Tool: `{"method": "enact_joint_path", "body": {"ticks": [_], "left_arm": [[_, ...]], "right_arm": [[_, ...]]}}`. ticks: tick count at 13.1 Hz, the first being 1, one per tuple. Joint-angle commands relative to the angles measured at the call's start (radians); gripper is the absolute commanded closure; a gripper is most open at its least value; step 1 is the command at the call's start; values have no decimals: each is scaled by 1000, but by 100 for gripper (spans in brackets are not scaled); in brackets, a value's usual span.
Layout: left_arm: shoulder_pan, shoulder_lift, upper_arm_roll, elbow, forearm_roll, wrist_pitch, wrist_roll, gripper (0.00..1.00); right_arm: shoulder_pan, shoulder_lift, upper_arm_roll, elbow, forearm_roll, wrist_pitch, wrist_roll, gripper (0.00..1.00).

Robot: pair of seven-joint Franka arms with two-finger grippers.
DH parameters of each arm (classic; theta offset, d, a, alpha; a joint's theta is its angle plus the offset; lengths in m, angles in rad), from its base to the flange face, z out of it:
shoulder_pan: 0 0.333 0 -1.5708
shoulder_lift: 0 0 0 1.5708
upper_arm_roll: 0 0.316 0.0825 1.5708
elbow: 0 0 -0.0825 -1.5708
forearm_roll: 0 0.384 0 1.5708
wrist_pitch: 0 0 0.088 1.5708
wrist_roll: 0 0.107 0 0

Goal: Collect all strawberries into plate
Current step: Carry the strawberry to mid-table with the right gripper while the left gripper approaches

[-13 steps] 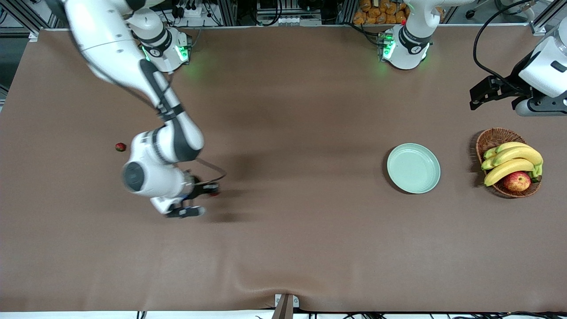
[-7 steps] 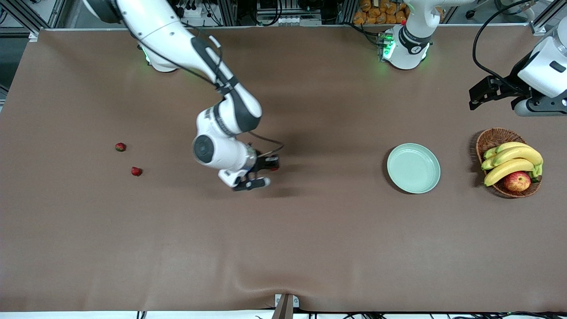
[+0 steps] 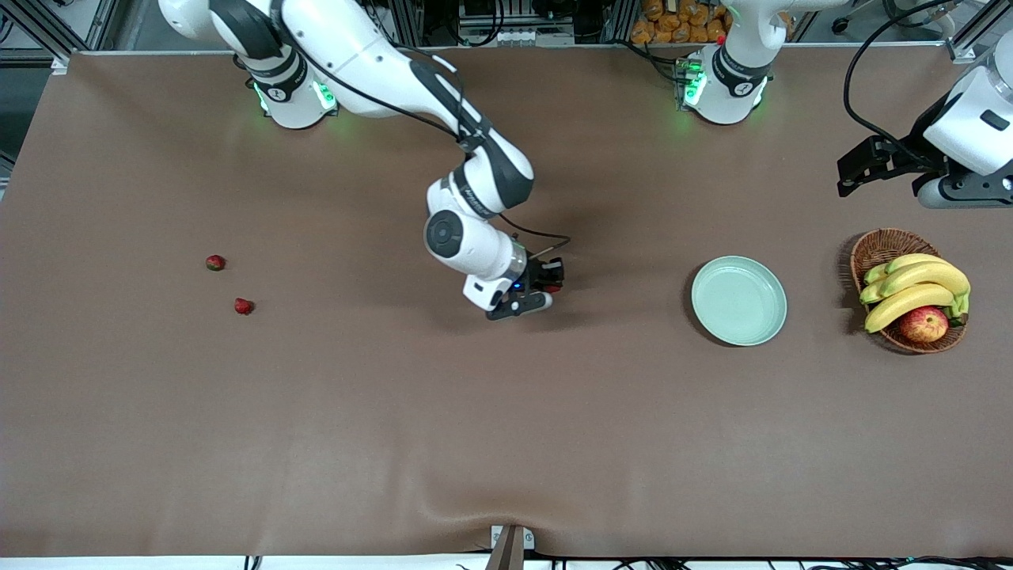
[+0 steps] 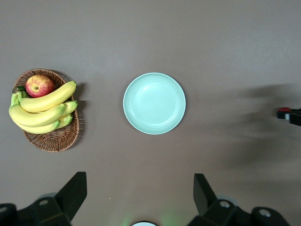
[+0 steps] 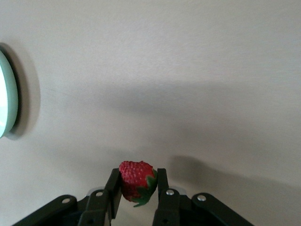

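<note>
a tiny red strawberry with a bumpy skin and a dark green leafy cap (image 5: 137,182) sits pinched between the two black fingers of the right gripper (image 3: 548,288), which hangs over bare table about midway between the two ends, with the round shallow pale mint-green plate (image 3: 739,300) lying toward the left arm's end from it and well apart. two more small red strawberries lie on the table toward the right arm's end: one (image 3: 215,262) farther from the front camera, the other (image 3: 244,305) nearer to it, the pair close together but apart. the plate holds nothing and nothing lies between it and the held berry. just beside the plate, toward the left arm's end, stands a brown woven wicker basket (image 3: 880,246) holding a bunch of smooth yellow bananas (image 3: 916,289) and a red-yellow apple (image 3: 923,323). the left gripper (image 4: 140,198) waits high over that end, its dark fingers spread wide around nothing. the matte brown table covering (image 3: 506,443) seems slightly rucked at its near edge. no writing can be read
</note>
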State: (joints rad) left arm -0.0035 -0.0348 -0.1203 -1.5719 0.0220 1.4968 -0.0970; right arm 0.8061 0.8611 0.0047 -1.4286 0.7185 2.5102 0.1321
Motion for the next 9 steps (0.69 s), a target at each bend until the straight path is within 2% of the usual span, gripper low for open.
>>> {"method": "enact_joint_path", "body": {"ticks": [1, 2, 3, 6, 9], "left_arm": [[-1, 1, 1, 3, -11, -6, 23, 0], [-3, 1, 1, 1, -13, -6, 22, 0], [-3, 1, 1, 0, -13, -6, 23, 0], [-7, 4, -2, 0, -13, -6, 22, 0], [-13, 21, -13, 0, -25, -1, 14, 0]], "right_arm": [[18, 59, -14, 74, 18, 4, 6, 73], [18, 62, -14, 73, 16, 5, 4, 52], [19, 65, -15, 71, 15, 5, 3, 39], [13, 55, -17, 66, 4, 4, -8, 28], [-18, -2, -58, -2, 3, -11, -6, 3]]}}
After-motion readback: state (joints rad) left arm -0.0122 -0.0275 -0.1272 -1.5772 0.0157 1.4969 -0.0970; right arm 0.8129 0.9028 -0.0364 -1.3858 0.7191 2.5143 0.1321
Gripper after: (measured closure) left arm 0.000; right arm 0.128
